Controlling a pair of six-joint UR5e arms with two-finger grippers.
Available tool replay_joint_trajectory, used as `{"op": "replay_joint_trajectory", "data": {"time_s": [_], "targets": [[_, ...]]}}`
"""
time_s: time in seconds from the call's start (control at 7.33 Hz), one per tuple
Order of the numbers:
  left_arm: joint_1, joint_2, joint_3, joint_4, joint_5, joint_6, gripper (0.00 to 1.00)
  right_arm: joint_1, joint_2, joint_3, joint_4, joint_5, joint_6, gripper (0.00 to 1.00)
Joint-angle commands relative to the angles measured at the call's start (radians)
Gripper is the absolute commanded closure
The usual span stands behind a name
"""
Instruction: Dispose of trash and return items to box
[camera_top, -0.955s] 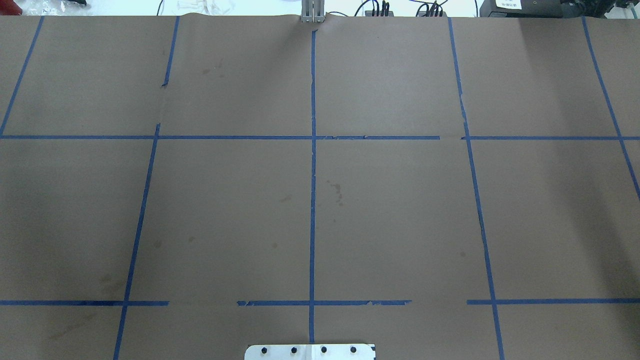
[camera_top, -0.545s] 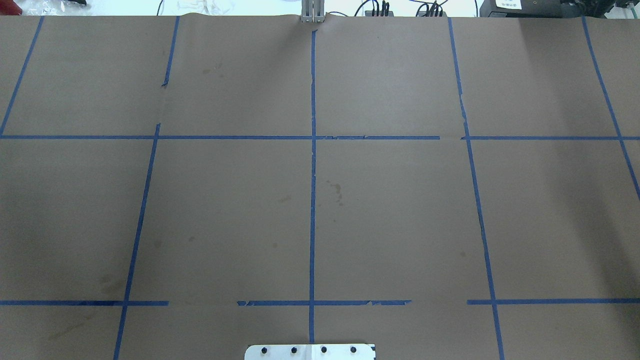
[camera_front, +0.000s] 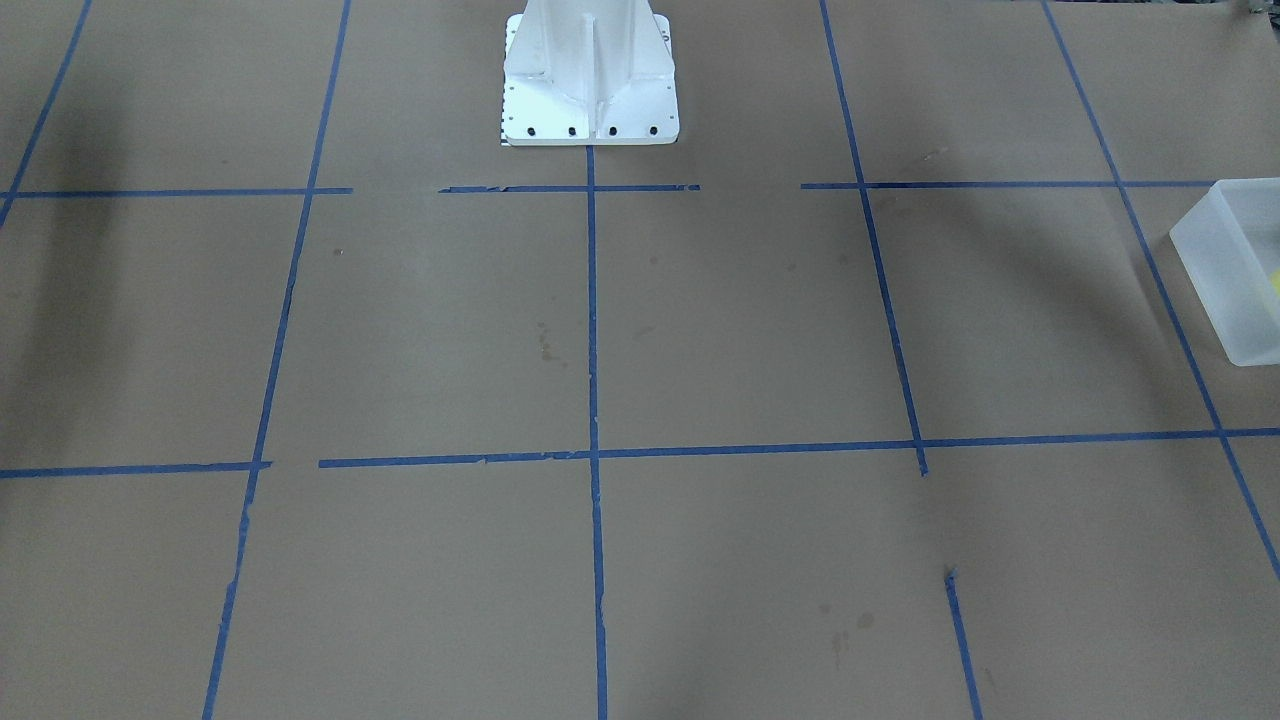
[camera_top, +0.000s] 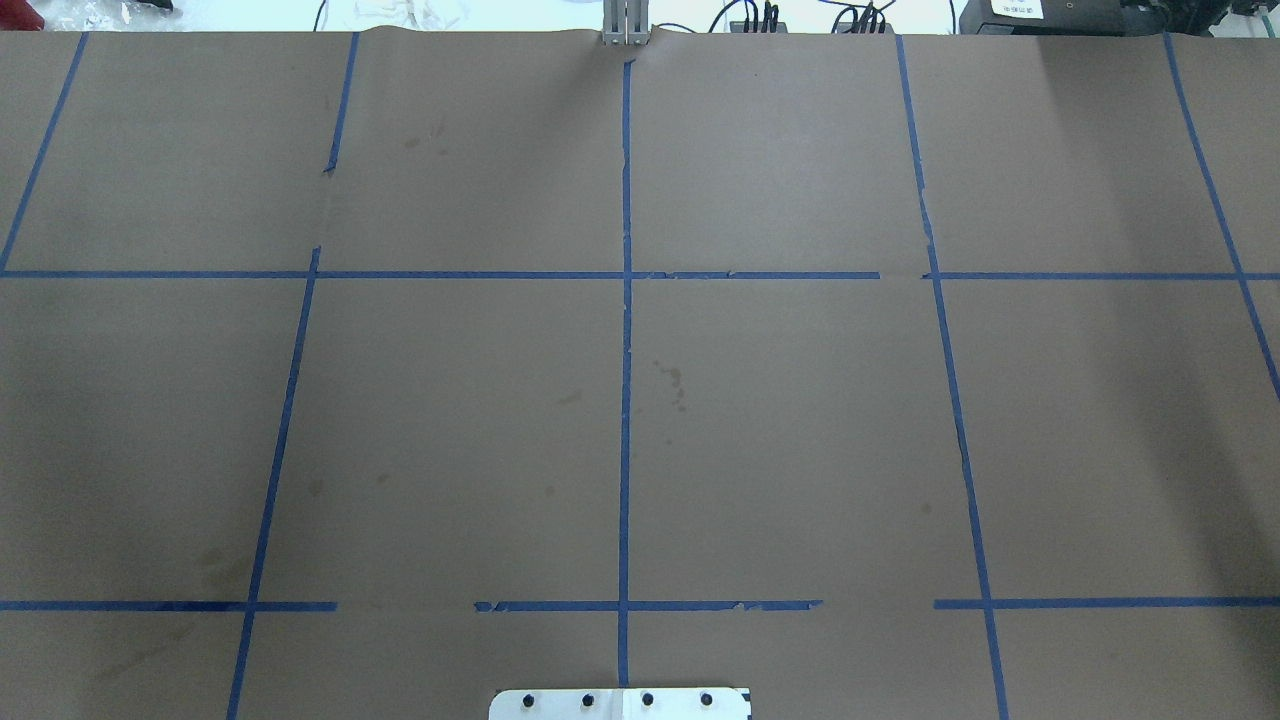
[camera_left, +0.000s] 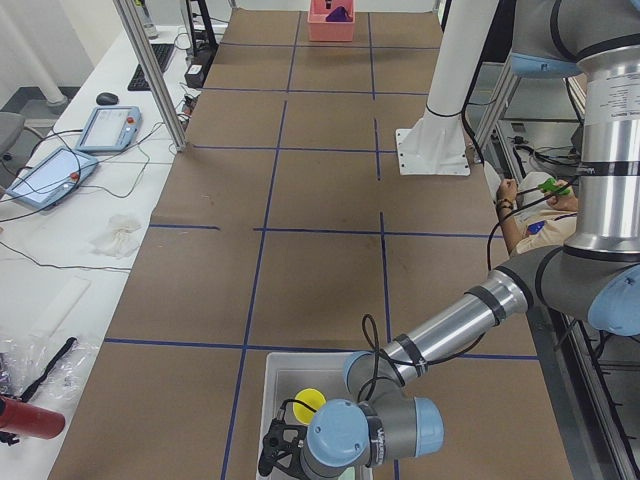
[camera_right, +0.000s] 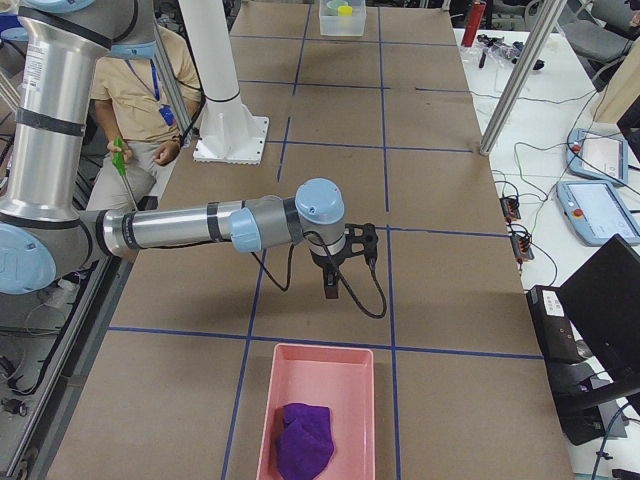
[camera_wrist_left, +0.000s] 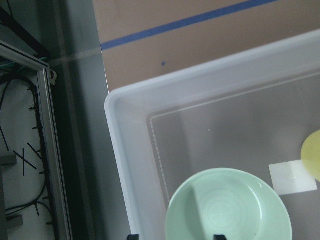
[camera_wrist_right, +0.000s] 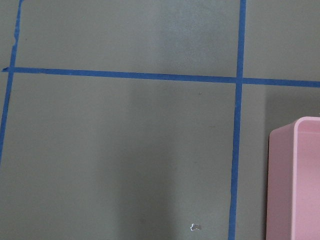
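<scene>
Well, nothing has shifted in the overhead view over the last second: the table (camera_top: 800, 420) shows the same brown paper and blue tape lines, with no arm reaching into the middle. What matters sits at the two ends. At the robot's left end, the left gripper (camera_left: 282, 462) hangs over the frosted white box (camera_left: 270, 385). Its wrist camera looks down on the green bowl (camera_wrist_left: 227, 210), which lies upright on the box floor near a corner. The yellow cup (camera_wrist_left: 313, 155) is just beside the bowl and not touching it. The two dark finger tips at the bottom edge of that view stand apart and hold nothing. I'd judge both items are already back in the box, so that half of the job looks finished. At the far end, the right gripper (camera_right: 332, 288) hovers above the paper near a pink tray (camera_right: 262, 420) that holds a crumpled purple cloth (camera_right: 305, 440). I can't tell whether its fingers are apart or together.
</scene>
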Motion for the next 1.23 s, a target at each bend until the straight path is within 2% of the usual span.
{"op": "replay_joint_trajectory", "data": {"time_s": [0.0, 0.14, 0.41, 0.68, 0.95, 1.09], "targets": [[0.003, 0.035, -0.274, 0.133, -0.03, -0.181, 0.01, 0.004, -0.006, 0.012, -0.002, -0.069, -0.003, 0.0], [0.029, 0.026, -0.375, 0.222, -0.088, -0.193, 0.01, 0.009, -0.009, 0.017, -0.006, -0.093, -0.006, 0.0], [0.228, 0.023, -0.622, 0.344, -0.105, -0.411, 0.01, 0.032, -0.017, 0.015, -0.012, -0.092, -0.014, 0.0], [0.407, 0.011, -0.683, 0.34, -0.105, -0.574, 0.01, 0.032, -0.015, 0.012, -0.012, -0.092, -0.014, 0.0], [0.506, 0.021, -0.714, 0.372, -0.119, -0.605, 0.01, 0.032, -0.018, -0.012, -0.012, -0.09, -0.015, 0.0], [0.508, 0.041, -0.717, 0.375, -0.12, -0.599, 0.01, 0.032, -0.021, -0.021, -0.012, -0.079, -0.015, 0.0]]}}
